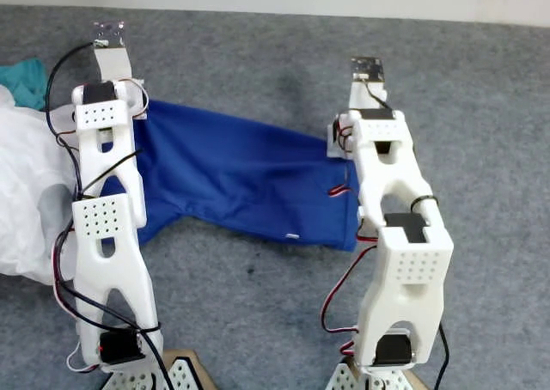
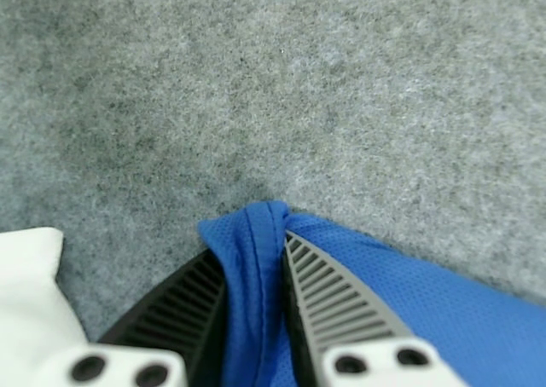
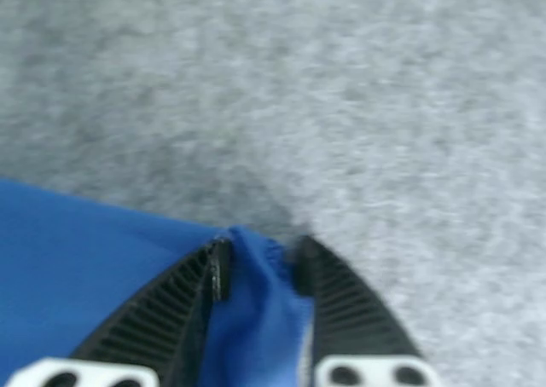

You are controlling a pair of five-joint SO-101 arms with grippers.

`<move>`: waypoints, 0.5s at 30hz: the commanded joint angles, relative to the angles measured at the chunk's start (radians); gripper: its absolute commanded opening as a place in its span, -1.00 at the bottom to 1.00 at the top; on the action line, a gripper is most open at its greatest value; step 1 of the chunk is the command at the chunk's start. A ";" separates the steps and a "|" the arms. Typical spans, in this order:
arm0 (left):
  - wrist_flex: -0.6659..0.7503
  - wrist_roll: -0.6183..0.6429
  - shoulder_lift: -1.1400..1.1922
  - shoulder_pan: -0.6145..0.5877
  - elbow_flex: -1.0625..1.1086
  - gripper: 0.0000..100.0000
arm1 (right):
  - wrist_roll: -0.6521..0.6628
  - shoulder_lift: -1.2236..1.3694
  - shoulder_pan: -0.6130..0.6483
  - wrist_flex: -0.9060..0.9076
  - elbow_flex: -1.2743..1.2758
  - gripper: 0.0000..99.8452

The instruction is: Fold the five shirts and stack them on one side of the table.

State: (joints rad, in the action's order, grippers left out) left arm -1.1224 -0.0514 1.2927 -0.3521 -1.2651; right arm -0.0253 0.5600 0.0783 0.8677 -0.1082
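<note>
A blue shirt lies stretched across the grey felt table between my two arms. My left gripper is shut on a bunched edge of the blue shirt at its left end. At the right end, my right gripper is closing on another fold of the blue shirt. In the high view the left arm and the right arm cover both edges.
A pile of white cloth lies at the table's left edge, with a teal garment behind it. White cloth also shows beside the left gripper. Bare grey felt spreads in front of and beyond the shirt.
</note>
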 commanded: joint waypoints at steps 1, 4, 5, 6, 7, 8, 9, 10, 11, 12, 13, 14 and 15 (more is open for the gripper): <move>0.003 0.003 0.002 -0.005 -0.012 -0.90 | -0.008 0.010 -0.015 0.002 -0.018 -0.96; 0.003 0.006 -0.001 0.010 -0.012 -0.90 | -0.008 0.007 -0.054 0.001 -0.018 -0.99; 0.003 0.008 -0.001 0.018 -0.012 -0.90 | -0.008 0.004 -0.070 0.001 -0.019 -0.98; 0.003 0.008 -0.002 0.027 -0.012 -0.90 | -0.008 0.004 -0.085 0.001 -0.019 -0.99; 0.003 0.008 -0.002 0.036 -0.012 -0.90 | -0.008 0.004 -0.097 0.001 -0.025 -0.99; 0.003 0.008 -0.002 0.048 -0.012 -0.90 | -0.008 0.005 -0.113 0.001 -0.038 -0.99; 0.006 0.008 -0.002 0.062 -0.013 -0.90 | -0.008 0.008 -0.128 0.001 -0.047 -0.99; 0.008 0.008 -0.002 0.074 -0.019 -0.90 | -0.008 0.008 -0.143 0.001 -0.054 -0.99; 0.008 0.008 0.001 0.088 -0.035 -0.90 | -0.008 0.008 -0.157 0.001 -0.061 -0.99; 0.008 0.008 0.004 0.101 -0.056 -0.90 | -0.008 0.008 -0.170 0.001 -0.062 -0.99; 0.009 0.008 0.004 0.111 -0.074 -0.90 | -0.008 0.008 -0.179 -0.001 -0.064 -0.99; 0.009 0.008 0.004 0.119 -0.093 -0.90 | -0.008 0.007 -0.188 -0.001 -0.065 -0.99; 0.009 0.009 0.004 0.127 -0.111 -0.90 | -0.008 0.008 -0.194 -0.001 -0.077 -0.99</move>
State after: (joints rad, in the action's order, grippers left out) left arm -1.1224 -0.0545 1.3050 -0.2723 -1.3111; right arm -0.0284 0.5754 -0.0292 0.8677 -0.1373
